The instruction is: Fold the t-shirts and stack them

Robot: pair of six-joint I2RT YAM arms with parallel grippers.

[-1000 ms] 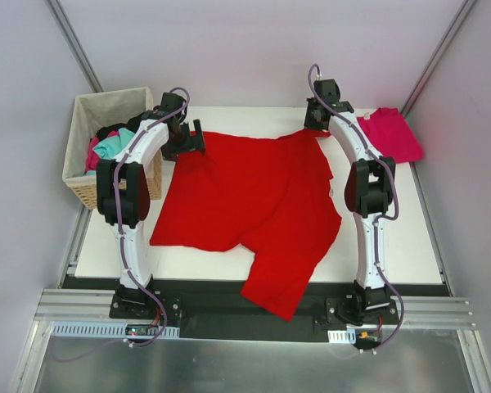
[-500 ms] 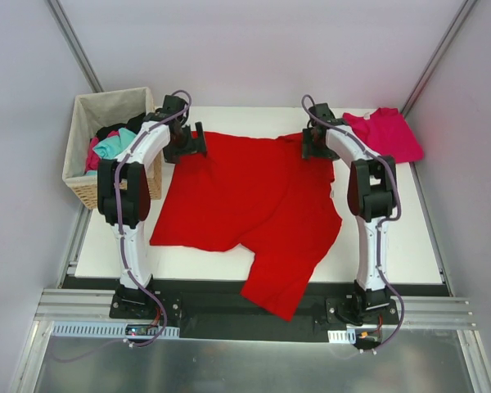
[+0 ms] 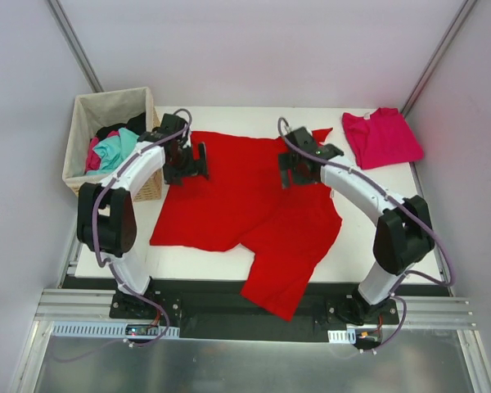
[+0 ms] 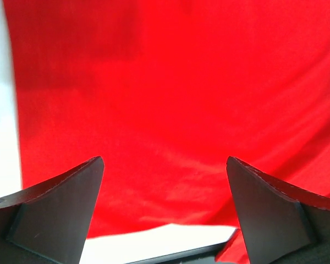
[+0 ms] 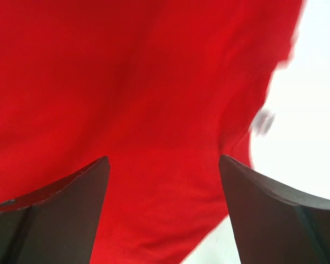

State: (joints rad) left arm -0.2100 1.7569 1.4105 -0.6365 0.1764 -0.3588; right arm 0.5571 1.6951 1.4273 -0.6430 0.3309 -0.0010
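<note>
- Well, the red shirt (image 3: pixel 245 205) lies spread across the table (image 3: pixel 393 237), one end hanging over the near edge. The pink shirt (image 3: pixel 382 137) rests at the far right corner.
- Both the left gripper (image 4: pixel 165 165) and the right gripper (image 5: pixel 164 159) hover over the red cloth, fingers spread wide, holding nothing.
- I'd pinch matching edges, lift together and fold evenly, so no wrinkles get trapped.

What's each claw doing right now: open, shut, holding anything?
Left claw: open, holding nothing, over the red t-shirt.
Right claw: open, holding nothing, over the same shirt.
</note>
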